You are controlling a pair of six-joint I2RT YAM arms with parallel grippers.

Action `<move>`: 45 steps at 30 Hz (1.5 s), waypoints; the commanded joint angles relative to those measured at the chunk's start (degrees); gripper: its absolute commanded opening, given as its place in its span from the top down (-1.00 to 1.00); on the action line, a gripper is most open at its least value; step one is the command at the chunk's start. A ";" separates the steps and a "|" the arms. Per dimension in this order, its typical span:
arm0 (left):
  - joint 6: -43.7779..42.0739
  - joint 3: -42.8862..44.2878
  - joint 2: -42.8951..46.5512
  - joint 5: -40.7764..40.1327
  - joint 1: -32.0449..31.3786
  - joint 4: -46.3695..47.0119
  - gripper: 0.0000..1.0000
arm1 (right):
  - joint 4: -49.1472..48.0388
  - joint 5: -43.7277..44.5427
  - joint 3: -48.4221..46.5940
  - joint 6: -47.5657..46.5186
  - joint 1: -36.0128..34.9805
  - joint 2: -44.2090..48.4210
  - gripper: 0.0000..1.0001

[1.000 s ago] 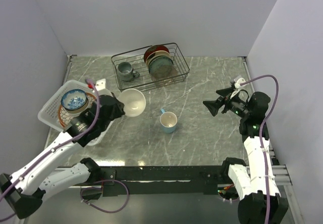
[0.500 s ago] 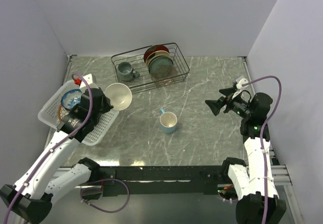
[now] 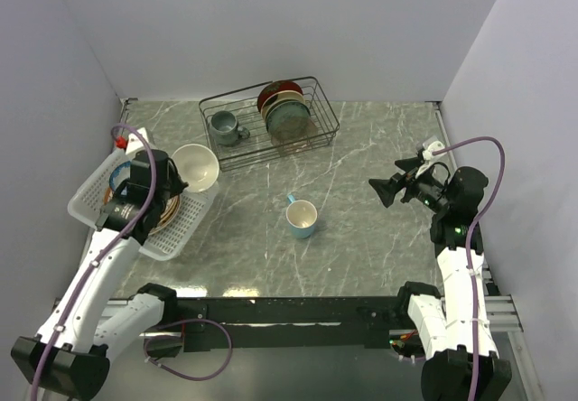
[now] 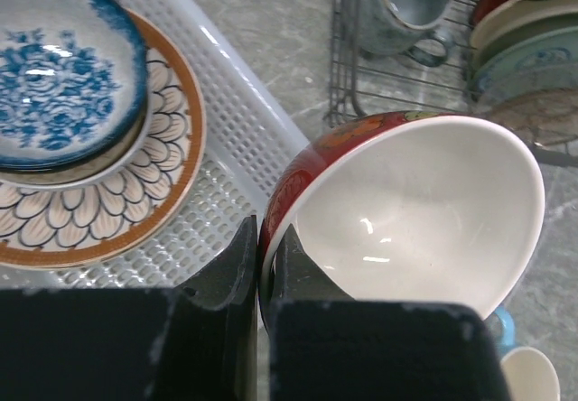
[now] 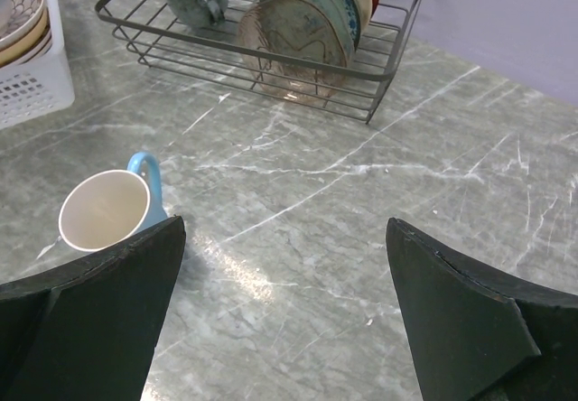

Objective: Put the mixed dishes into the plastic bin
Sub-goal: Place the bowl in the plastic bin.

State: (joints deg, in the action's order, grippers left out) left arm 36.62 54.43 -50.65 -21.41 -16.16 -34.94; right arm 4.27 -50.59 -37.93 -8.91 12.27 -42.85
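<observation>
I'm clamping the cream bowl (image 4: 406, 211) by its thin rim in my left gripper (image 4: 262, 256), risking it slipping onto the plastic bin (image 4: 244, 121) wall.

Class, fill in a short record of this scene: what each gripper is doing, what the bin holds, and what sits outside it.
Left gripper: shut on the rim of the red-and-cream bowl, which is tilted
Right gripper: open, empty, above the table
Plastic bin: blue-patterned bowl on stacked plates
On table: light blue mug, upright
Wire rack: grey mug, upright plates
</observation>
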 commanded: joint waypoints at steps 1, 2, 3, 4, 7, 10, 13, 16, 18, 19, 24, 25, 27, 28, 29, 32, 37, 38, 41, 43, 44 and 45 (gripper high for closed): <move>-0.23 5.24 -0.05 -0.48 3.93 3.21 0.99 | -1.20 0.40 -1.53 -1.02 0.56 0.49 -1.00; -0.41 5.68 -0.49 -0.30 4.90 2.77 0.98 | -0.85 0.32 -1.62 -1.11 0.47 0.31 -1.00; -0.41 6.20 -1.02 -0.30 5.87 2.51 0.98 | -0.67 0.31 -1.79 -1.20 0.38 0.14 -1.00; -0.50 7.43 -2.42 0.40 8.06 2.42 0.98 | -0.58 0.31 -1.88 -1.29 0.38 0.14 -1.00; 0.11 9.20 -5.23 3.02 13.32 2.50 0.98 | -0.67 0.66 -1.62 -1.47 0.56 0.31 -1.00; 1.43 8.85 -7.43 6.89 19.12 4.26 0.98 | -0.50 1.10 -1.71 -1.90 0.65 0.14 -1.00; 2.49 8.93 -9.98 11.20 24.40 5.23 0.99 | -0.06 1.02 -1.97 -2.17 0.74 0.05 -1.00; 4.07 9.37 -12.62 14.64 29.41 4.62 0.99 | -0.41 0.76 -1.88 -1.82 0.82 0.40 -1.00; 4.86 9.29 -13.59 16.12 31.18 4.79 0.98 | -0.41 0.14 -1.97 -1.55 0.74 0.40 -1.00; 5.12 9.20 -13.86 16.48 32.58 4.97 0.99 | -0.49 0.05 -1.97 -1.47 0.74 0.40 -1.00; 5.39 9.11 -14.30 17.36 34.70 5.76 0.98 | -0.58 -0.56 -2.06 -0.85 0.74 -0.04 -1.00; 5.48 9.11 -14.47 17.37 34.88 5.76 0.99 | -0.58 -0.48 -1.97 -0.76 0.74 -0.04 -1.00; 5.65 9.37 -15.00 17.10 35.49 5.41 0.98 | -0.41 0.22 -1.97 -1.29 0.82 -0.57 -1.00; 5.92 9.46 -15.00 17.02 35.67 5.23 0.99 | -0.41 0.66 -1.97 -1.38 0.74 -0.74 -1.00; 6.35 9.29 -15.00 17.10 35.94 5.23 0.98 | -0.41 0.58 -2.06 -1.38 0.82 -1.18 -1.00; 7.14 8.06 -14.12 17.54 36.73 5.93 0.99 | 0.03 -0.21 -2.32 -1.20 0.74 -1.80 -1.00; 8.55 6.83 -12.72 16.66 37.61 5.32 0.98 | -0.32 0.14 -2.15 -1.20 0.82 -1.18 -1.00; 8.90 6.56 -12.45 16.49 37.70 5.41 0.98 | -0.14 -0.04 -2.23 -1.20 0.74 -1.18 -1.00; 9.43 5.51 -12.54 16.22 38.05 5.32 0.97 | -0.05 -0.04 -2.32 -1.29 0.74 -1.09 -1.00; 10.31 5.07 -12.98 16.57 38.49 5.23 0.95 | 0.03 -0.12 -2.32 -1.20 0.82 -1.01 -1.00; 10.40 4.46 -12.98 16.92 38.66 5.23 0.95 | 0.03 -0.12 -2.32 -1.20 0.74 -1.01 -1.00; 10.66 4.19 -13.15 16.93 38.84 5.23 0.95 | -0.05 -0.13 -2.32 -1.20 0.74 -1.01 -1.00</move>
State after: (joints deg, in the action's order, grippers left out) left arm 44.27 59.22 -65.56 -5.61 21.67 -34.46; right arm 5.37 -50.41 -37.93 -10.04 12.69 -44.62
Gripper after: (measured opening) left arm 0.072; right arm 0.997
